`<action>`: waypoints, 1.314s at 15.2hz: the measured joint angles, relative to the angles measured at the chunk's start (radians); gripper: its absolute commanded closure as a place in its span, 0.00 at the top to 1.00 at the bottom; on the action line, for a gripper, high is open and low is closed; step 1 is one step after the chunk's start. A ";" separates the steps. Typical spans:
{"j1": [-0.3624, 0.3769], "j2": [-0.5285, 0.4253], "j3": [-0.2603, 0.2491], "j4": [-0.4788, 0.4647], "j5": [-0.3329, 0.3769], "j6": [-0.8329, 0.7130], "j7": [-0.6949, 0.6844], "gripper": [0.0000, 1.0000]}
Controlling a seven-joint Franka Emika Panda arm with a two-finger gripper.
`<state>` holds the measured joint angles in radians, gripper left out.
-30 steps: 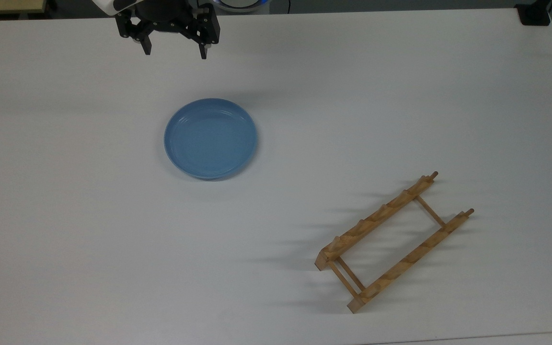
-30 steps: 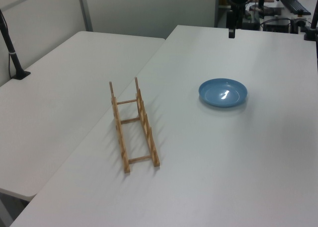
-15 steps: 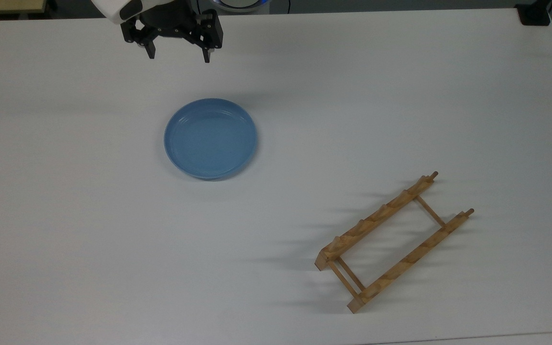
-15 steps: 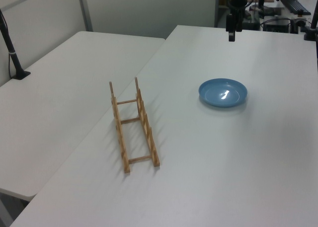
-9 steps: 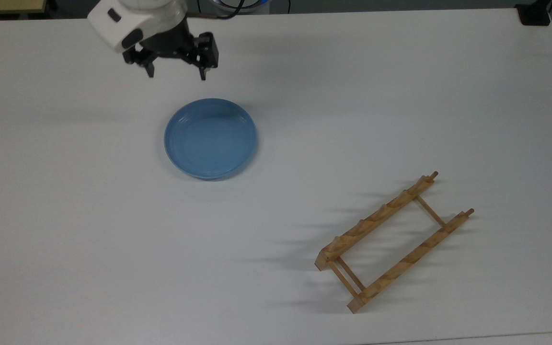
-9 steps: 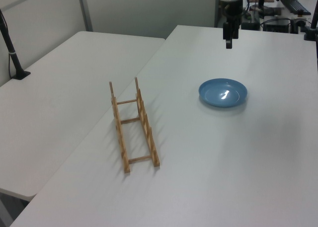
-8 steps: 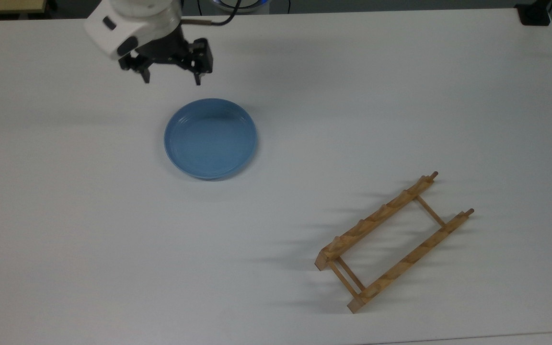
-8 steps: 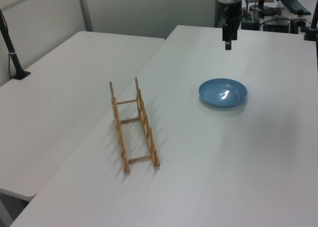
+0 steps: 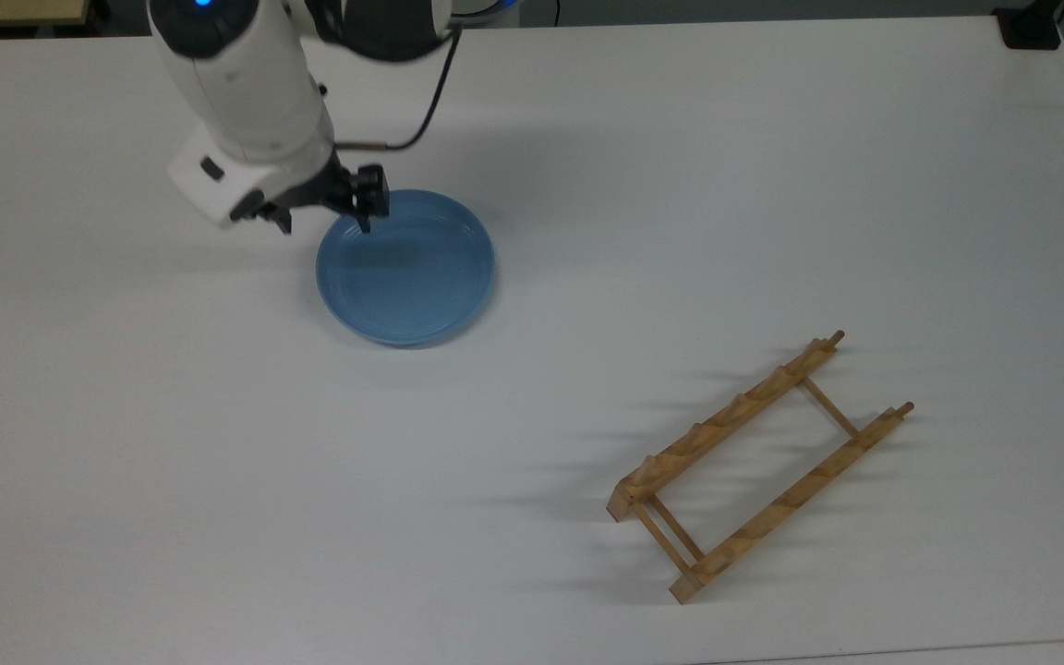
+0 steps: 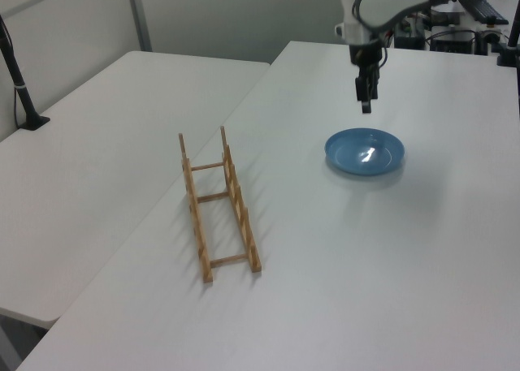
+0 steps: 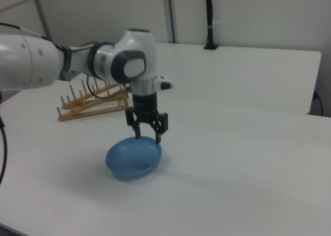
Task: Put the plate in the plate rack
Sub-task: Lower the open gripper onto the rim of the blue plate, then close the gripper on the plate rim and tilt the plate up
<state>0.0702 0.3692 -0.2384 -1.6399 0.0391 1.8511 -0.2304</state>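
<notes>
The gripper (image 9: pixel 325 219) hangs a little above the edge of the plate (image 9: pixel 405 267), with its two fingers spread apart and nothing between them. In the right view the gripper (image 11: pixel 148 134) points straight down, one finger over the inside of the plate (image 11: pixel 133 157) and one over the outside. The blue plate lies flat on the white table (image 9: pixel 772 185). The plate rack (image 9: pixel 758 469) stands well apart from it, toward the top view's lower right, and no plate is in it yet. The job now looks like grabbing the plate by its rim. To do that well, I think the gripper should go down slowly until the rim sits between the fingers, then squeeze firmly. The rim is low and smooth, so a weak or crooked hold could let the plate slip or tip when it is lifted.
</notes>
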 measured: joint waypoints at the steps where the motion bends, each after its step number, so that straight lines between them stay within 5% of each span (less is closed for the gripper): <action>1: 0.000 0.028 0.000 0.000 0.000 0.023 0.000 0.78; 4: 0.000 0.084 0.000 0.000 0.000 0.066 0.000 0.78; 8: -0.006 0.113 -0.002 0.000 0.000 0.098 -0.001 0.66; 20: -0.012 0.145 -0.002 0.003 0.000 0.108 -0.063 0.00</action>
<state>0.0583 0.5138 -0.2407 -1.6366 0.0395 1.9589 -0.2929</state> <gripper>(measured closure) 0.771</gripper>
